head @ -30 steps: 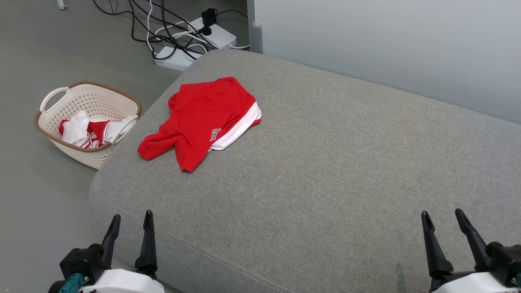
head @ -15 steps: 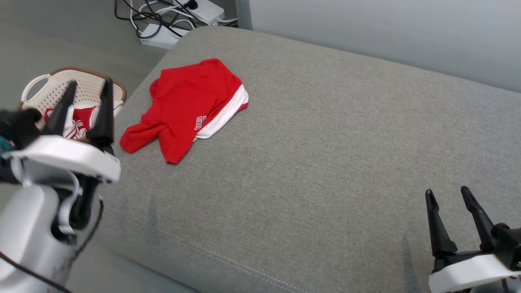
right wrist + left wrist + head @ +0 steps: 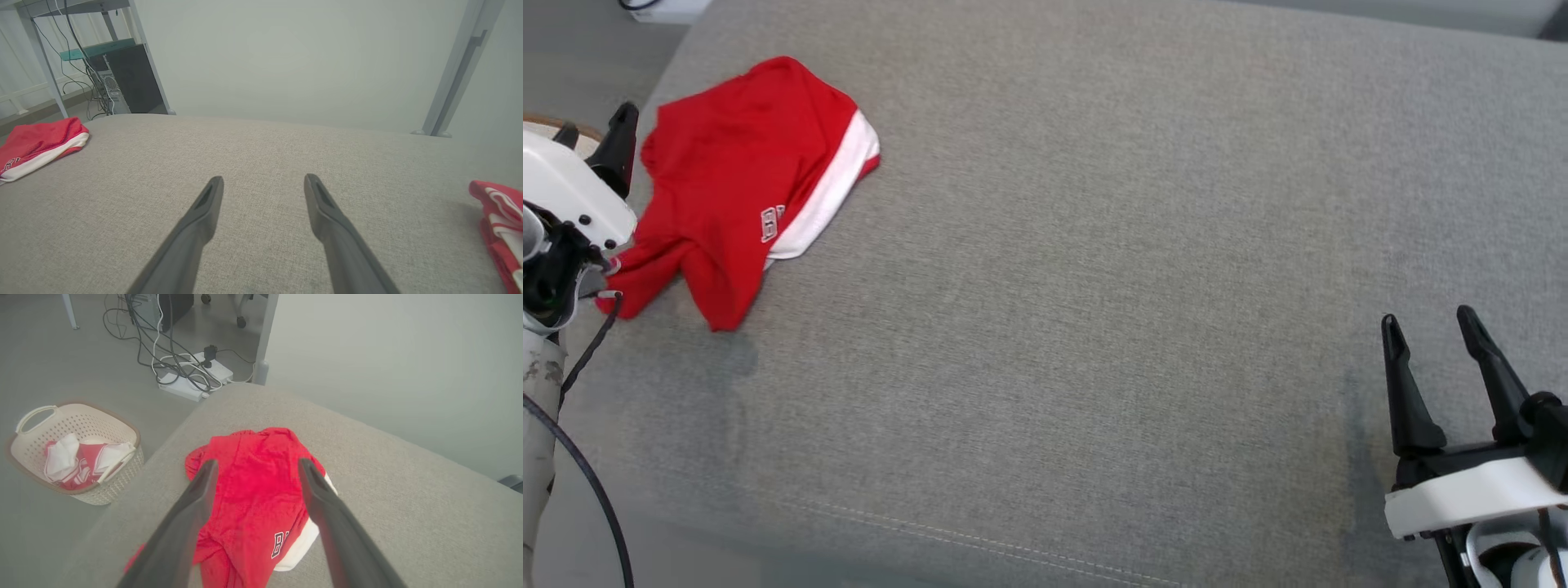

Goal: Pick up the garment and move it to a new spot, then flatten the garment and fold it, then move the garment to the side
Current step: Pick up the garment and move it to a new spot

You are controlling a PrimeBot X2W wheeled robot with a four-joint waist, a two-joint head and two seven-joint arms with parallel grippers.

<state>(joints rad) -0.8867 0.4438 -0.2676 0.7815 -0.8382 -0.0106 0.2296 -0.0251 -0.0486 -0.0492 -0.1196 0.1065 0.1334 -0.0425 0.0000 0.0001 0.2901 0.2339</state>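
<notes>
Crumpled red garment (image 3: 743, 171) with a white band near the grey couch's (image 3: 1094, 245) far left edge, left hand (image 3: 258, 463) spread wide just beside it, right hand (image 3: 1427, 317) wide, empty, well apart

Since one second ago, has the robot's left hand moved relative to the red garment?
Yes. The left hand has gone forward from the near edge of the cushion to the left side of the red garment.

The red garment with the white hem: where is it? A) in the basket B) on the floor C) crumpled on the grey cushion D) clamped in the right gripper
C: the red garment lies crumpled on the grey cushion, with the open left gripper near it, holding nothing.
</notes>
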